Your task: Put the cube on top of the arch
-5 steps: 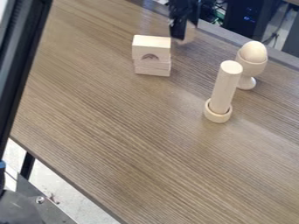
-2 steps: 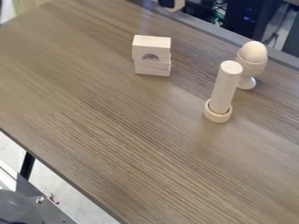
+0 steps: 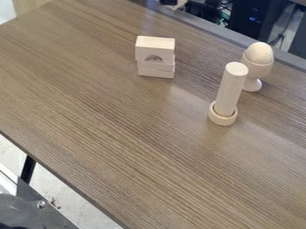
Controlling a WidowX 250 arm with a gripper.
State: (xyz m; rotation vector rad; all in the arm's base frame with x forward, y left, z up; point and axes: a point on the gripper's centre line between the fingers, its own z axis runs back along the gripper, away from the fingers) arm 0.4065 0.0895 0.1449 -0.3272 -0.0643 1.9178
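Note what is probably the cube (image 3: 179,4) beside the gripper (image 3: 173,2) at the top edge, cannot determine opening or hold, judge carrying in hand, and require centring over the arch (image 3: 155,48) atop the slabs (image 3: 156,69) before lowering level.

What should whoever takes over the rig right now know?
Gripper: its state cannot be made out.
Job's things: the arch is at the top of a small block stack, its cutout facing the camera. A pale thing sits at the view's top edge; whether it is the cube is unclear.
Done: no cube is on the arch.
Left: locate the cube, then set it on top.
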